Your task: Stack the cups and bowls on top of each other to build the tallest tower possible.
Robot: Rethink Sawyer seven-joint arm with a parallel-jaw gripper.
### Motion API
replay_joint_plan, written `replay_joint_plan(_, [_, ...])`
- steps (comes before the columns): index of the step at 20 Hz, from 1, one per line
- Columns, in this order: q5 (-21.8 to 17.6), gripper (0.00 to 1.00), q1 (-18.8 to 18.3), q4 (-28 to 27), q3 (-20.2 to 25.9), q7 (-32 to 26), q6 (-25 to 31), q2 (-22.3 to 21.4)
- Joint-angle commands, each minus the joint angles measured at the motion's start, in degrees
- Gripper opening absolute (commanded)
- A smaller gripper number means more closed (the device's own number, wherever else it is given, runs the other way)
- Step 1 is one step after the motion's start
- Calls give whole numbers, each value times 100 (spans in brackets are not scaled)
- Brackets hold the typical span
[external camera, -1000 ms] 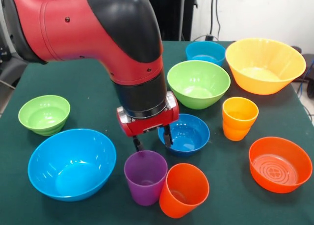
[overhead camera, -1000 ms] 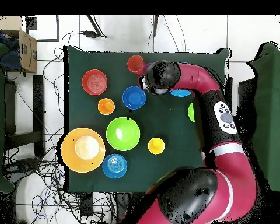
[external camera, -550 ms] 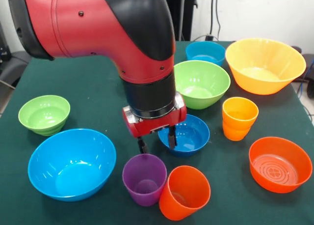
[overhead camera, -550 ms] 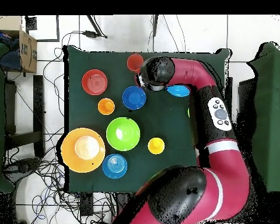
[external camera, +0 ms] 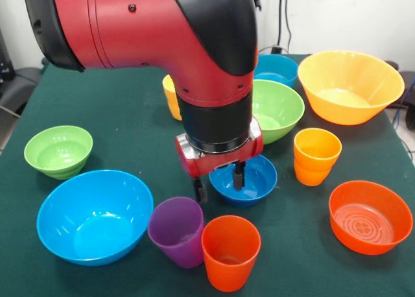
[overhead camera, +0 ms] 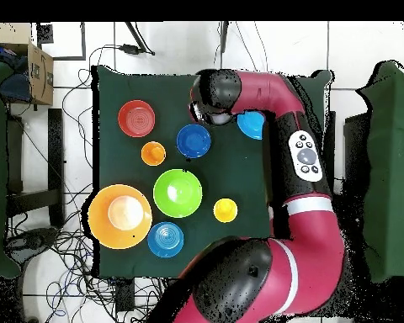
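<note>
Progress: no tower yet; cups and bowls sit scattered on the worktop [external camera: 117,115].
Gripper [external camera: 219,182]: fingers apart, empty, near purple cup [external camera: 176,231].

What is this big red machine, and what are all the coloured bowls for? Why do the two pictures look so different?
The red and black machine is a robot arm. At its end is a gripper, two small dark fingers that stand open and hold nothing. It hangs near a purple cup, an orange-red cup and a dark blue bowl.

One picture is taken from across the table, facing the robot. The other looks straight down from above, so there the arm stretches across the green table and everything looks turned round.

On the table lie plastic dishes meant for stacking into a tower: a large light blue bowl, a small green bowl, a bigger green bowl, a large orange-yellow bowl, an orange-red bowl and an orange-yellow cup. Nothing is stacked yet.
</note>
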Motion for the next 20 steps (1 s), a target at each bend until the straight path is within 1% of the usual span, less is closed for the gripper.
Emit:
replay_joint_plan(1, [-425,100,148,-211,-435,-354,560,-48])
replay_joint_plan(7, [-375,100,262,-444,-507,-396,878,-75])
replay_joint_plan(12, [-293,100,284,-573,-461,-476,929,-33])
replay_joint_plan(15, [-218,100,355,-516,-565,-279,1169,-121])
replay_joint_plan(17, [-151,100,382,-390,-647,-130,1245,-186])
replay_joint_plan(20, [-83,100,392,-255,-684,-66,1250,-254])
